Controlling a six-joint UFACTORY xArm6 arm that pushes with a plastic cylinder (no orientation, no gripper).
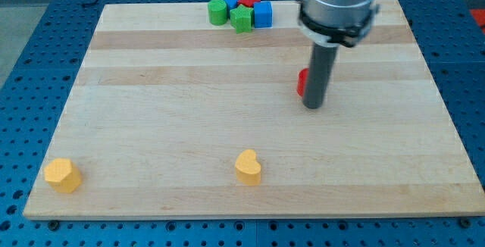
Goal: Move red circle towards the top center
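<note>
The red circle (301, 82) lies on the wooden board (182, 126) right of centre, mostly hidden behind my rod. My tip (313, 106) rests on the board just at the circle's right and lower side, touching or nearly touching it. At the view's top centre sits a cluster: a green circle (218, 11), a green star-like block (242, 18), a blue cube (262, 14), a red star (248, 1) and a blue block (231, 3) behind them.
A yellow heart (248, 167) lies at the bottom centre. Another yellow block (62, 175) lies at the bottom left corner. The board ends in a blue perforated table (45, 42) on all sides.
</note>
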